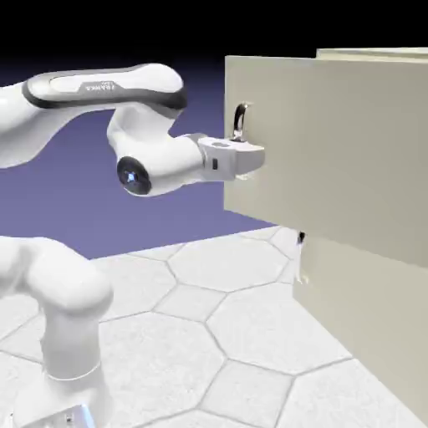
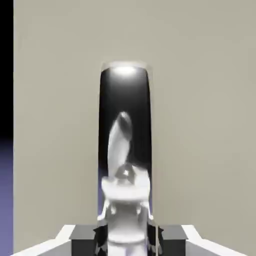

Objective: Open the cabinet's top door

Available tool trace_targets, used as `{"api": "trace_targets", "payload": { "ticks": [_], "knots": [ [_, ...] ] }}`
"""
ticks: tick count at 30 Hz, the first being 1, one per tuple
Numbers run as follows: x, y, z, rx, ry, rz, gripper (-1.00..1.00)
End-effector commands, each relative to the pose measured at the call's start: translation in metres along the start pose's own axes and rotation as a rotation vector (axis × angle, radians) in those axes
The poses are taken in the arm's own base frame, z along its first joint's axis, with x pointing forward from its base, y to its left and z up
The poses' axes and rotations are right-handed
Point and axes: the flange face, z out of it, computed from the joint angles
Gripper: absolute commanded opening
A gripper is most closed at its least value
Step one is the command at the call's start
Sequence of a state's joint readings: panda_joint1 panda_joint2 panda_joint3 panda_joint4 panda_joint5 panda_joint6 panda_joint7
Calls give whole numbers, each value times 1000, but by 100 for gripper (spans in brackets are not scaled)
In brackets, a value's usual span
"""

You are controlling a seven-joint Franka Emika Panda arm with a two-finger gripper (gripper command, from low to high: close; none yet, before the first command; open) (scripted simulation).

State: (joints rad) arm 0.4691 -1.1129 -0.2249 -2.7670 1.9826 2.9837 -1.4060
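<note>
The beige cabinet (image 1: 368,53) fills the exterior view's right. Its top door (image 1: 334,150) stands out from the cabinet body, well forward of the lower panel (image 1: 359,309). A curved dark metallic handle (image 1: 241,122) sits near the door's left edge. My gripper (image 1: 251,159) reaches in level and holds the handle's lower end. In the hand view the handle (image 2: 125,125) rises large and shiny against the door panel (image 2: 200,125), and its base sits tight between my fingertips (image 2: 82,235). The gripper (image 2: 125,235) is shut on it.
The lower panel's small dark handle (image 1: 301,238) shows just under the top door's bottom edge. The hexagon-patterned floor (image 1: 201,334) spreads below the arm. My arm's base column (image 1: 71,334) rises at the exterior view's lower left.
</note>
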Motion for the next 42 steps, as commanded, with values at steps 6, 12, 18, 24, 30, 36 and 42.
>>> {"api": "trace_targets", "payload": {
  "ticks": [6,12,18,24,30,36,42],
  "knots": [
    [4,4,-19,27,-27,1,-100],
    [9,9,-37,54,-54,1,-100],
    [18,18,-68,101,-101,1,-100],
    [32,32,-106,159,-159,1,-100],
    [51,51,-149,230,-230,1,-100],
    [79,79,-198,318,-317,1,-100],
    [114,114,-244,412,-412,1,-100]
  ]
}}
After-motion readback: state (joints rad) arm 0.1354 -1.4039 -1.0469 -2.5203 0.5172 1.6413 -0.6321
